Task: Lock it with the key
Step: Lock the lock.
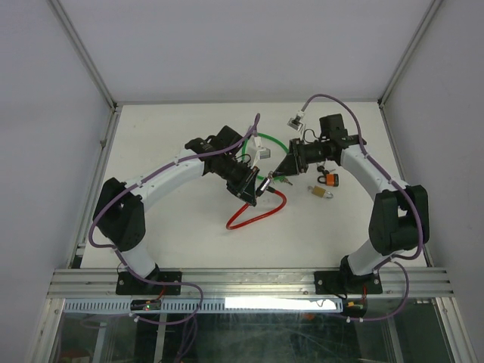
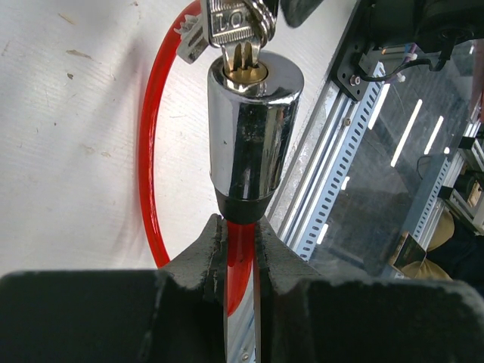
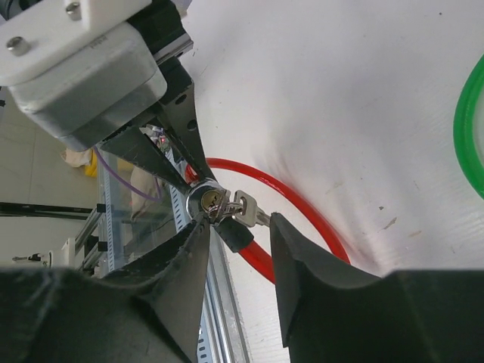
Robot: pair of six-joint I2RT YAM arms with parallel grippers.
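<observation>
- The left fingers point(image 2: 203, 261) are closed tight on the red cable point(image 2: 147, 151), right under the black collar of the lock point(image 2: 253, 128). This seems meant to hold the chrome barrel off the counter point(image 1: 166, 125) with its keyhole facing the other arm, so the barrel cannot spin when the key is twisted.
- The key point(image 2: 233, 26) sits in the keyhole at the top centre of the left wrist view, with its bow and ring sticking out.
- From above, lock and key are at the middle of the frame where the two arms meet. The rest of the red cable loops down onto the counter below them.
- The right fingers point(image 3: 306, 257) are partly open, one on each side of the key's bow at the centre of the right wrist view. The gap is wider than the bow, and I cannot tell whether either pad touches it. Nothing is clamped yet.
- Straddling the bow like this looks like the setup for pinching and turning it.
</observation>
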